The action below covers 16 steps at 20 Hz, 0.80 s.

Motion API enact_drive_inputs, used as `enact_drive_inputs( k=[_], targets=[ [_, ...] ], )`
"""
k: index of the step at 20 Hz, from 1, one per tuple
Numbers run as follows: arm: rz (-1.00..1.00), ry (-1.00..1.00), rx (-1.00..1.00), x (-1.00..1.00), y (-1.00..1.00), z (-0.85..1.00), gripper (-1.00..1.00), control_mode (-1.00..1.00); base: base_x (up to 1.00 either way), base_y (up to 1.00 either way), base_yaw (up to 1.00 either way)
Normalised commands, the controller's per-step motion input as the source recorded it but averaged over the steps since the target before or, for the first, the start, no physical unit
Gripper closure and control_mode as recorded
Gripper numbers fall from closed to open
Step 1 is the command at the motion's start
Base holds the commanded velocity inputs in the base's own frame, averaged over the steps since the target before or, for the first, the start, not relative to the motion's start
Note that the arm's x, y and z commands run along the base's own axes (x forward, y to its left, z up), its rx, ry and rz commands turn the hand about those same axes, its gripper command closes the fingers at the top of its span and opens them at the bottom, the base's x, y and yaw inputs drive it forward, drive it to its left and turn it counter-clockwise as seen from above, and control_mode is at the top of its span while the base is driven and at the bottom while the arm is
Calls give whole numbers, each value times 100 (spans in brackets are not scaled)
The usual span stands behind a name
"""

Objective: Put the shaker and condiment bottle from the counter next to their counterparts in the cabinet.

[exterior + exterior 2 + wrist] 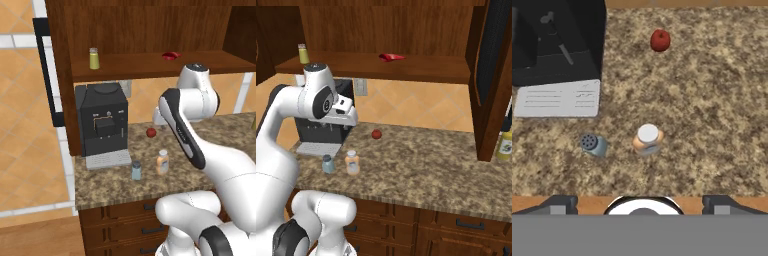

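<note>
Pale blue-grey, the shaker (593, 144) is seen upright on the granite table (712, 125), just beside the orange condiment bottle (647, 140); both are found ahead of the claw (639, 202), well apart from it and untouched. The claw's tips are spread wide, nothing between them, as if readied for a first pick. Farther out, a coffee machine (102, 120) and a small red fruit (660, 40) are noted. Above, the cabinet (150, 67) shelf is occupied by the yellow-green shaker (94, 58) and the flat red item (171, 55), well apart.

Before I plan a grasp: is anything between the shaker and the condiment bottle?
No: bare counter separates shaker and condiment bottle, seen in the hand view.
</note>
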Motion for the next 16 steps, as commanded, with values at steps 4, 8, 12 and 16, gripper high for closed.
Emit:
enact_drive_inputs(
  k=[4,8,12,16],
  targets=[
    [-11,0,0,0,0,-19,-100,-100,0,0,0],
    [-10,0,0,0,0,-14,-100,-100,0,0,0],
    [-12,0,0,8,0,-16,-100,-100,0,0,0],
    [-12,0,0,17,0,-14,-100,-100,0,0,0]
  ],
)
